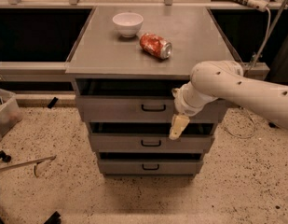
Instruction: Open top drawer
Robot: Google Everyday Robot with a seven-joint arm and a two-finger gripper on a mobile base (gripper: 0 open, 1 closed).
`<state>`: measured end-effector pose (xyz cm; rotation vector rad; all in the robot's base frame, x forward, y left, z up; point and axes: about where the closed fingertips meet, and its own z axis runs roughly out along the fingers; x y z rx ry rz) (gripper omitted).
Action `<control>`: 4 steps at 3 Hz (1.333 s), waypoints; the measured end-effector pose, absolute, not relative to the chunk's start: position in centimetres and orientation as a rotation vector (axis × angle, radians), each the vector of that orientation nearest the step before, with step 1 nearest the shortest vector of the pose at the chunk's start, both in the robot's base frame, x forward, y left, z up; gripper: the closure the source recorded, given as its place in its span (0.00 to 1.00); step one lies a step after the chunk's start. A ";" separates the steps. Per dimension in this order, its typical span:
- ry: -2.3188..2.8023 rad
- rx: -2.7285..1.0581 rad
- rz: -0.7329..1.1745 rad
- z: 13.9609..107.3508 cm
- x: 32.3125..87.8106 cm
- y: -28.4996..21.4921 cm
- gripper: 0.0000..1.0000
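The top drawer (pixel 115 110) is the wide grey front just under the cabinet's top, with a small black loop handle (pixel 153 108) at its centre. It sits about flush with the two drawer fronts below. My gripper (pixel 177 127), beige and pointing down at the end of the white arm (pixel 236 87), hangs in front of the cabinet. It is a little to the right of the handle and below it, over the gap between the top and middle drawers. It does not touch the handle.
A white bowl (pixel 127 23) and a crushed red can (pixel 155 45) lie on the cabinet top (pixel 190 36). The middle drawer (pixel 115 143) and bottom drawer (pixel 120 167) are below. A bin (pixel 4 113) and loose tools lie on the floor at left, cables at right.
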<state>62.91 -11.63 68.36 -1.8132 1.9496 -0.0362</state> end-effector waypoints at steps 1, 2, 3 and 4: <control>1.957 -1.837 0.023 66.6 61.7 -10.5 0.00; 1.957 -1.837 0.023 66.7 61.7 -10.6 0.00; 1.944 -1.802 -0.040 68.1 63.5 -11.3 0.00; 1.958 -1.786 -0.086 69.1 65.4 -12.9 0.00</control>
